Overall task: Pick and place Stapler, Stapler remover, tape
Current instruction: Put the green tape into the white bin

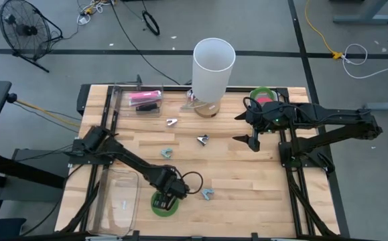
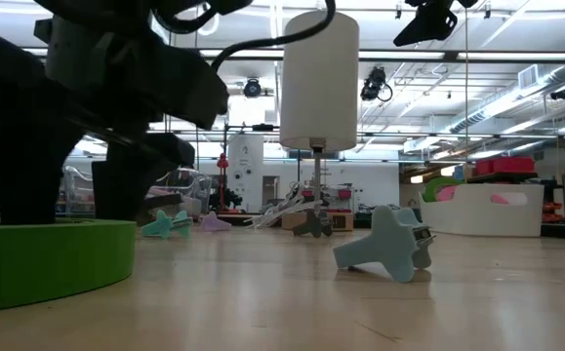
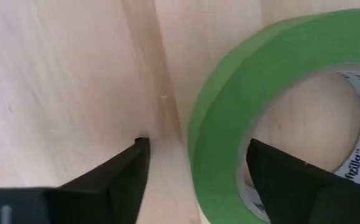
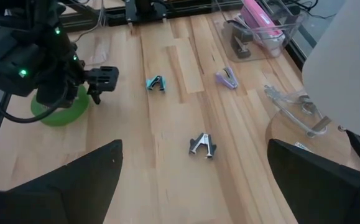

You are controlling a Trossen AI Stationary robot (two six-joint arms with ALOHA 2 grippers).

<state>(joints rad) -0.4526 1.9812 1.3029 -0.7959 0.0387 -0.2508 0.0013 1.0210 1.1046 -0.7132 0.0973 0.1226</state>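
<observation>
A green tape ring (image 1: 165, 203) lies flat on the wood near the table's front edge, left of centre. My left gripper (image 1: 169, 195) points down over it, open. One finger (image 3: 120, 180) stands outside the ring's wall (image 3: 220, 130) and the other (image 3: 291, 186) inside its hole. A pink stapler (image 1: 145, 99) lies in a clear box at the far left. Several small stapler removers lie loose on the table, among them a blue one (image 1: 208, 194) close to the ring. My right gripper (image 1: 255, 140) hangs open, high over the table's right side. My left gripper straddles the far wall of the green ring from above, one finger inside and one outside. A strip of bare wood shows between the outer finger and the wall. Whether the inner finger (image 3: 257, 168) touches the ring's core, I cannot tell.
A tall white cylinder (image 1: 214, 65) stands at the far middle on a wooden base. A clear tray (image 1: 116, 201) sits at the near left, beside the ring. A green ring with something red (image 1: 264, 96) sits at the far right. Other removers lie at mid-table (image 1: 202, 139) (image 1: 166, 153) (image 1: 171, 122).
</observation>
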